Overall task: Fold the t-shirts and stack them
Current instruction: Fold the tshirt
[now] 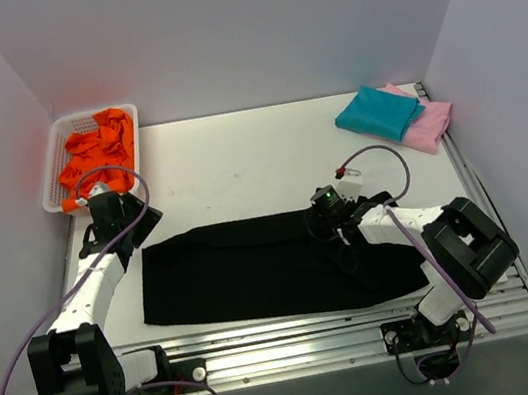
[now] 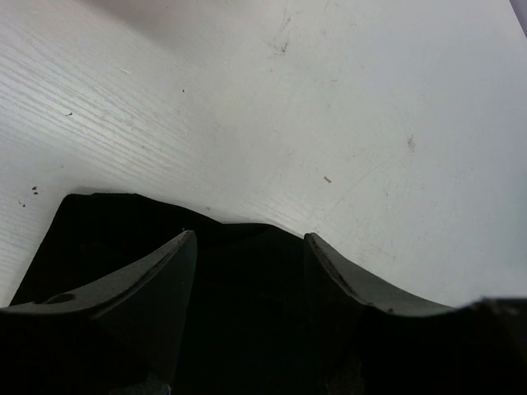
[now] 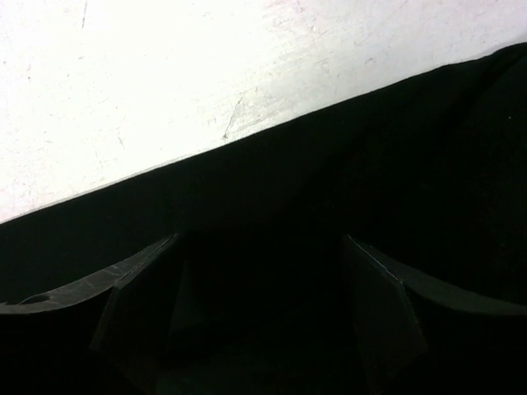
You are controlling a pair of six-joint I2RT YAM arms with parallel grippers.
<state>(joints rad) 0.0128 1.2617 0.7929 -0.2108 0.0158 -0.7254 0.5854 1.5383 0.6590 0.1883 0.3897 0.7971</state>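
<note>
Black t-shirt (image 1: pixel 256 270) lies as a long band across the table (image 1: pixel 238 161), with both grippers over its far edge.

The overhead view alone shows its full length running from the left gripper (image 1: pixel 133 230) to past the right gripper (image 1: pixel 334 224). It also shows the teal t-shirt (image 1: pixel 379 112) on the pink t-shirt (image 1: pixel 431 124), well beyond the right gripper, and a basket (image 1: pixel 51 182) of orange cloth (image 1: pixel 99 149) just beyond the left. The left wrist view shows the fingers apart over the band's corner, with bare table ahead. The right wrist view shows the fingers apart over black cloth, with the straight edge ahead and bare table beyond it. Neither view shows cloth pinched.
</note>
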